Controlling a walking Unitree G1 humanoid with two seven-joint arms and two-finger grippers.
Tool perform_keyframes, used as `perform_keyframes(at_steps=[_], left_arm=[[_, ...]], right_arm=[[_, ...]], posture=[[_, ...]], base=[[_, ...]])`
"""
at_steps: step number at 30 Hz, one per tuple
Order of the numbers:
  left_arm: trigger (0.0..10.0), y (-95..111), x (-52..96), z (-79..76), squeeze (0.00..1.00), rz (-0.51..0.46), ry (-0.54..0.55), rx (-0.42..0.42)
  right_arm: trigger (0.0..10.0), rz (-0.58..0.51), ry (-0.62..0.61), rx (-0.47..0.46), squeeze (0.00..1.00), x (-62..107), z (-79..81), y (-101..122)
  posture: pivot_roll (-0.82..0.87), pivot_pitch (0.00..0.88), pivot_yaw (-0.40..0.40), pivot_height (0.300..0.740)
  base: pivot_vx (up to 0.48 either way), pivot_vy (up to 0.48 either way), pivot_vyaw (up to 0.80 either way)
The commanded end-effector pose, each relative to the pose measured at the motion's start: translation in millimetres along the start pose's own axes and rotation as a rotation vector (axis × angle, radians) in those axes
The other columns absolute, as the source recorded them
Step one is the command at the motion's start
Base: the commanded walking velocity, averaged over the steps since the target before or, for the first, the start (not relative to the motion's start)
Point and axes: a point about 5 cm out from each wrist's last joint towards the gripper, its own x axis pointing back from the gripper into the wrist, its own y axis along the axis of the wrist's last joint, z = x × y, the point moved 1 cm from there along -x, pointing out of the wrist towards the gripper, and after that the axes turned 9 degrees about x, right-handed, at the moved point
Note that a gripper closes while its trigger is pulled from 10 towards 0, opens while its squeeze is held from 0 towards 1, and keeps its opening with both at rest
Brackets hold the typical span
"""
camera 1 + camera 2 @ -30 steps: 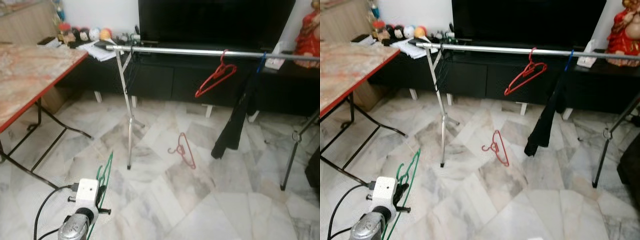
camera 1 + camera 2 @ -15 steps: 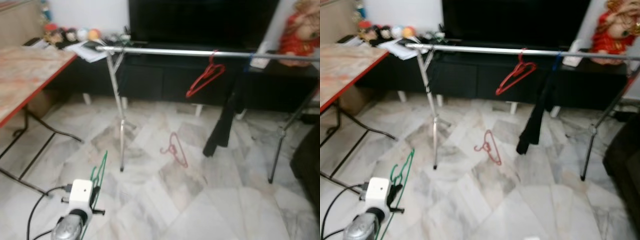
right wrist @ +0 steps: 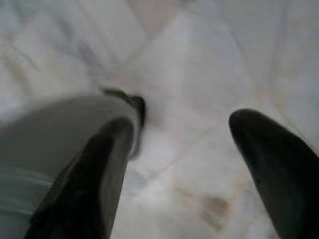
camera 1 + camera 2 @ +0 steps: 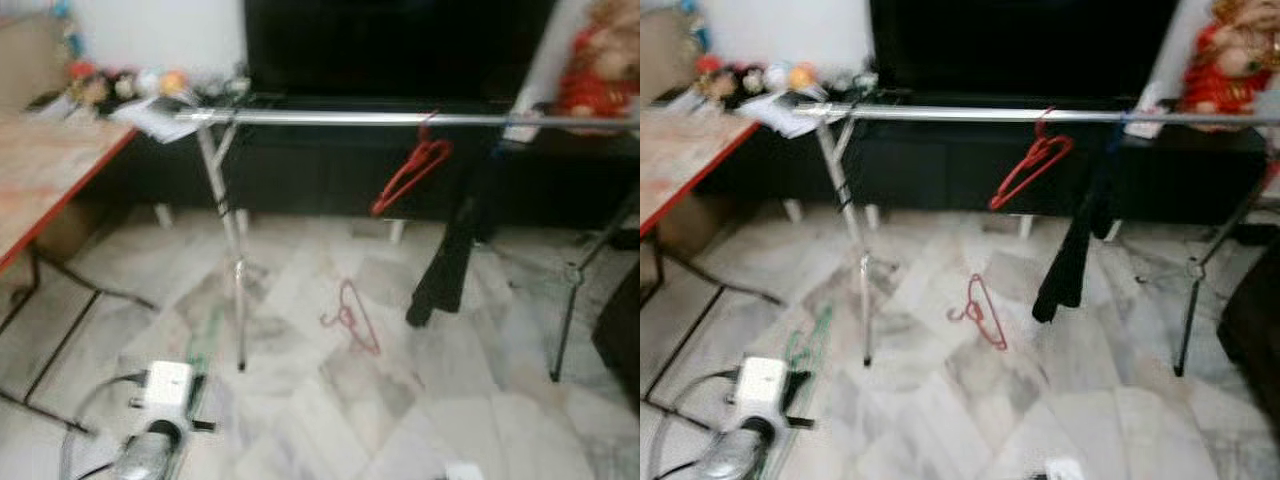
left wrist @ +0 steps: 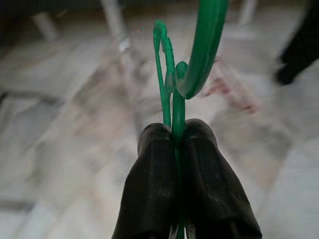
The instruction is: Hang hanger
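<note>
No text, label, brand, number or sign can be read in any view. The head views are blurred, and the papers (image 4: 160, 115) on the dark low cabinet (image 4: 330, 170) show no legible print. The small white box (image 4: 758, 381) on the left arm carries no readable marking, and the pale object (image 4: 520, 125) at the cabinet's right end is too smeared to tell.
</note>
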Motion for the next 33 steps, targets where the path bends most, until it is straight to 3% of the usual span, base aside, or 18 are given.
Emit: perform_keyframes(at_steps=[1,9,25,33], left_arm=[[10.0,3.9,2.3,12.8,0.00,-0.007,0.035,-0.026],[10.0,1.8,2.5,9.6,0.00,0.001,0.027,-0.024],[10.0,1.1,1.6,5.1,0.00,0.004,0.018,-0.023],[10.0,1.8,-0.2,4.5,0.00,0.005,0.018,-0.031]], right_arm=[[10.0,-0.016,0.023,0.003,0.00,-1.6,9.1,6.6],[10.0,-0.012,0.019,0.011,0.00,-1.7,8.9,6.4],[10.0,-0.026,0.022,0.047,0.00,-1.7,8.5,8.5],[10.0,-0.022,0.037,0.071,0.00,-1.7,9.5,8.4]], posture=[[-0.07,0.000,-0.019,0.740],[-0.07,0.000,-0.019,0.740],[-0.06,0.000,-0.019,0.740],[-0.07,0.000,-0.018,0.740]], base=[[0.322,0.000,-0.79],[0.329,0.000,-0.73],[0.335,0.000,0.00],[0.337,0.000,0.47]])
